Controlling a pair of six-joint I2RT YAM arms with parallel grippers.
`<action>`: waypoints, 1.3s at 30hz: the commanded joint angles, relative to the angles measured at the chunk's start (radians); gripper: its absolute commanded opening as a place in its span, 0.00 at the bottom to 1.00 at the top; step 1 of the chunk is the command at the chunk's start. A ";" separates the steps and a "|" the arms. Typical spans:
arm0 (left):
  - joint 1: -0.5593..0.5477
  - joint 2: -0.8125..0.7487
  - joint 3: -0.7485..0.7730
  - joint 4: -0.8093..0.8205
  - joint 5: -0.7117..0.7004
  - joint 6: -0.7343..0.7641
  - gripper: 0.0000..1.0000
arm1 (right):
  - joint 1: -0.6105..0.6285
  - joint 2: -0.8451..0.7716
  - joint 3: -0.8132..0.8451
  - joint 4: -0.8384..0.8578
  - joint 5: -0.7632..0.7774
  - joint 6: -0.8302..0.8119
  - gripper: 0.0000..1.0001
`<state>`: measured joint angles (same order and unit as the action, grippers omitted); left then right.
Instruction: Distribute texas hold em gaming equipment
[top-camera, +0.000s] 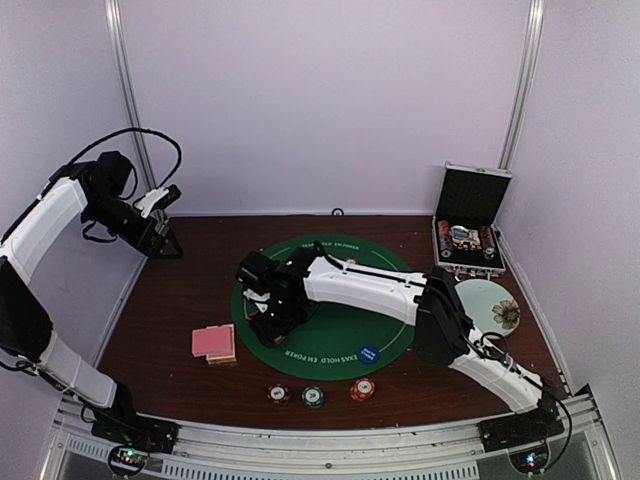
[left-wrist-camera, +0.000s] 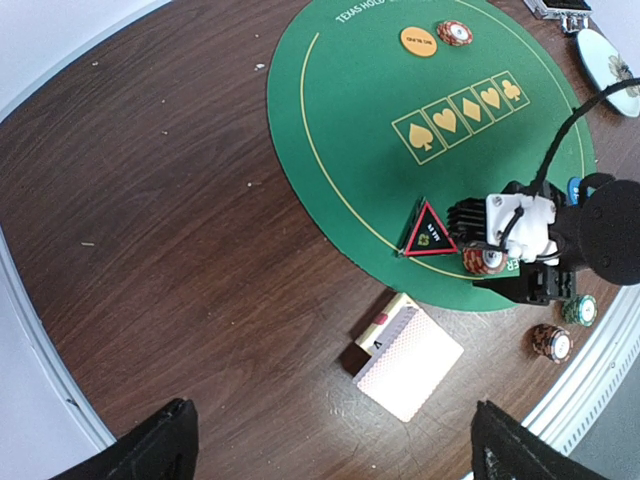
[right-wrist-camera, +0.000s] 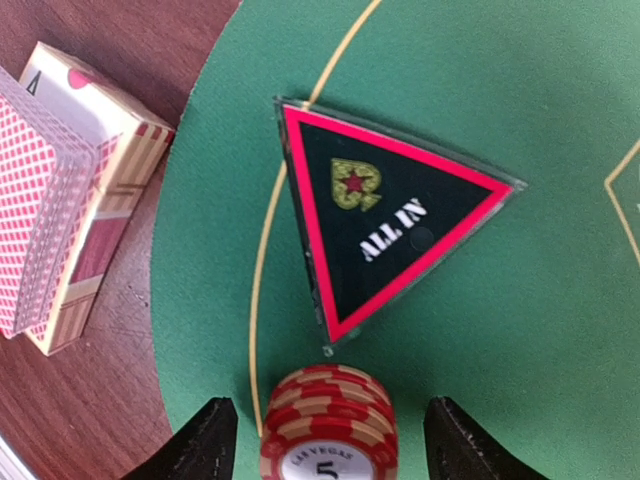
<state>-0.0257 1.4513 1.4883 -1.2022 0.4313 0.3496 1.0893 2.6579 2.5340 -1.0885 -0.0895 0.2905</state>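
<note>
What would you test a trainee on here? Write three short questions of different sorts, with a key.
1. Fill in: the ALL IN triangle lies on the ____.
2. What stands between the fingers of the right end effector?
A. the ALL IN triangle
B. a red chip stack
C. nothing
3. True or false: the left end effector is shut.

Key:
1. green mat
2. B
3. False; its fingers stand wide apart with nothing between them.
</note>
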 joint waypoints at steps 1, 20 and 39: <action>0.007 -0.016 -0.005 0.022 0.012 0.002 0.98 | -0.012 -0.149 -0.020 -0.044 0.047 -0.015 0.68; 0.008 -0.002 0.002 0.021 0.025 0.005 0.98 | 0.056 -0.884 -1.086 0.020 0.026 0.180 0.83; 0.007 -0.012 0.012 0.011 0.009 0.010 0.98 | 0.082 -0.747 -1.162 0.127 -0.033 0.168 0.86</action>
<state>-0.0257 1.4513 1.4883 -1.2018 0.4370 0.3496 1.1713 1.8931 1.3937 -0.9859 -0.1162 0.4686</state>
